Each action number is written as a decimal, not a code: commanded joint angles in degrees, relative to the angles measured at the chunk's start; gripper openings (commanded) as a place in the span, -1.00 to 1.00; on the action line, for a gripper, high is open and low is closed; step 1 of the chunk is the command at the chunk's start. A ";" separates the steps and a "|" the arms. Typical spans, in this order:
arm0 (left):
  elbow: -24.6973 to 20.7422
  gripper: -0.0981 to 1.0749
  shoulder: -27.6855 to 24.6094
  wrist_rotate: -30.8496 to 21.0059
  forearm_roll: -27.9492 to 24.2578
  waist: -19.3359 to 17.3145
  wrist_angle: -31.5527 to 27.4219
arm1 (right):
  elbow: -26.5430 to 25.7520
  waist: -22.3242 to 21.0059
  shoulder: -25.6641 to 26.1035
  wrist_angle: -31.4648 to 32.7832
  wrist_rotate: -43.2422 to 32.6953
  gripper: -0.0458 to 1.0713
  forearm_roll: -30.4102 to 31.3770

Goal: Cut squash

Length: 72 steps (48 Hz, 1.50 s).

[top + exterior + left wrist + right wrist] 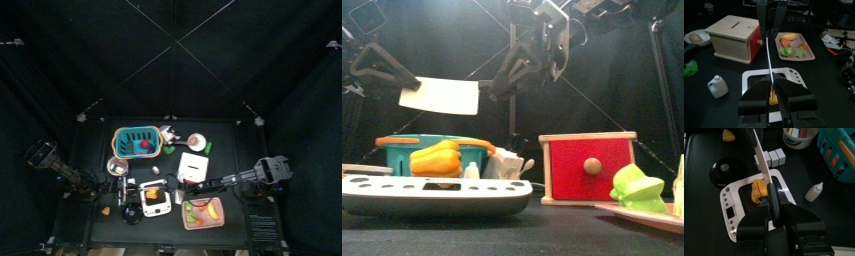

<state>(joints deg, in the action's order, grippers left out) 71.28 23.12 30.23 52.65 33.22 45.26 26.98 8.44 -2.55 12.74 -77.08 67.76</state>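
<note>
White plastic comes first from where I stand at the table's front edge: a flat white toy cooktop with a row of buttons along its side, lying nearest of all. The squash (759, 189), a short yellow-orange piece with a dark stem end, sits on that cooktop, roughly in its middle.

The right gripper (769, 203) hangs right over it, its jaws pinched tight on a knife (442, 97). The broad pale blade runs out ahead of the jaws and passes just above the squash; from the front it shows side-on, up in the air above the cooktop. I cannot tell whether the edge touches the squash.

The left gripper (772, 95) is over the cooktop too, facing the blade edge-on, so that the knife is only a thin bright line from there. A sliver of orange shows at its tip, but whether it has hold of anything I cannot tell.

Beside the cooktop stand a small white bottle (815, 192) on one side and a black pot lid on the other.

Behind the cooktop, to the left, is a teal basket (396, 150) with something red in it. To the right is a wooden box (589, 168) with a red face and a round wooden knob. At the far right a pink tray (643, 215) carries a green vegetable (639, 188).

The black arms come down behind all this against the curtains.
</note>
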 commanded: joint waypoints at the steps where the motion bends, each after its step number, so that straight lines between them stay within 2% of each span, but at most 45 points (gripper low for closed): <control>1: -0.79 0.06 -0.88 -0.09 0.09 0.44 -0.44 | -2.20 -0.88 0.18 -0.79 -0.18 0.06 -0.35; 16: -1.58 0.06 -4.31 -0.18 1.85 0.79 -0.79 | -3.16 -0.70 -1.41 -1.49 -0.09 0.06 -1.41; 34: -2.20 0.06 -4.39 -1.05 2.20 2.20 -0.97 | -2.90 -0.44 -1.49 -1.49 -0.09 0.06 -1.85; 72: -2.81 0.06 -5.01 -1.05 2.20 2.20 -2.46 | -2.90 -0.44 -2.55 -1.67 -0.09 0.06 -2.55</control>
<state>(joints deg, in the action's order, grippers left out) 70.31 18.02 29.27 55.02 35.07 43.07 25.58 8.44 -6.24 11.16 -77.08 65.57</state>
